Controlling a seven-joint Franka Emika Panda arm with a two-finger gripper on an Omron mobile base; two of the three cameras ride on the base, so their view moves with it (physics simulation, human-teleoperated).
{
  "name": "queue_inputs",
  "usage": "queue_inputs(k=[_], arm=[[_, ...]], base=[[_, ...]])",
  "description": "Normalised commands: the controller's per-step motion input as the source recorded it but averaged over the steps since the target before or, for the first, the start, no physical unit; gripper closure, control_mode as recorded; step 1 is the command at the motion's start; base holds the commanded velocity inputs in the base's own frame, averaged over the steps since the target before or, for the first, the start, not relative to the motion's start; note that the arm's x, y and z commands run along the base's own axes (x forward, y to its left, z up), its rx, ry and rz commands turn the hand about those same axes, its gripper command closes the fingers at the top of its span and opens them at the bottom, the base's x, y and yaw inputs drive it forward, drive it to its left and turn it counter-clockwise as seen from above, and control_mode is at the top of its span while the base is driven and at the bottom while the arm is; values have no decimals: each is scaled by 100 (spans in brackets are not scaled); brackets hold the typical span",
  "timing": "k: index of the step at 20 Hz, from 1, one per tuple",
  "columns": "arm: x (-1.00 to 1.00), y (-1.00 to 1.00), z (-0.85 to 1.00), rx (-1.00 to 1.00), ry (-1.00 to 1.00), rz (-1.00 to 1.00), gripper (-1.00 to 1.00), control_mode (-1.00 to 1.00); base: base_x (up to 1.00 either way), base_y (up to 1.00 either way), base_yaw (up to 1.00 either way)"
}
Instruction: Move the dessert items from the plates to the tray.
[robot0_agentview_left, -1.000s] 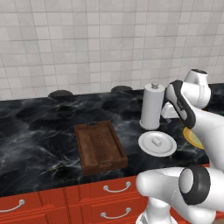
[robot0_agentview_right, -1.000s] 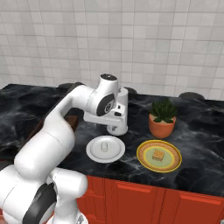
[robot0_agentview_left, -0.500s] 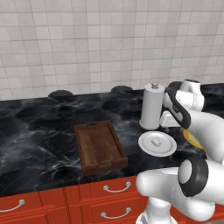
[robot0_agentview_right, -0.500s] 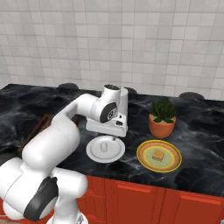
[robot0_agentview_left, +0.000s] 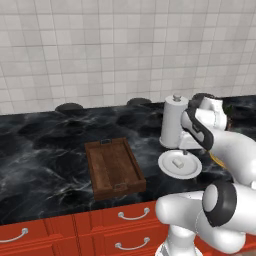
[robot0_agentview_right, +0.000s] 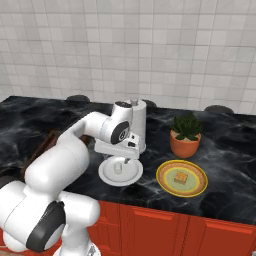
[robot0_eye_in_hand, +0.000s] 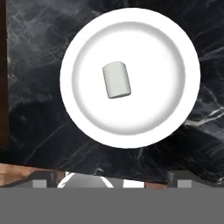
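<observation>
White and small, the cylindrical marshmallow-like piece (robot0_eye_in_hand: 117, 79) lies on the round white plate (robot0_eye_in_hand: 175, 48) below the jaws, which stand spread apart and empty. Though nearly on their centre line, it could roll aside or be nudged onto the black marble worktop (robot0_eye_in_hand: 35, 57).

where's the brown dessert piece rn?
In the right base view, the brown dessert piece sits at the centre of the yellow plate, in front of the potted plant and to the right of the white plate.
</observation>
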Motion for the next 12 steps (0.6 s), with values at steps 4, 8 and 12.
queue_inputs(k=[4, 8, 12], arm=[[33, 31, -15, 0, 0, 0, -100, -100], [40, 7, -14, -1, 0, 0, -100, -100], [48, 0, -13, 0, 0, 0, -100, -100]], base=[[0, 0, 0], [0, 0, 0], [0, 0, 0]])
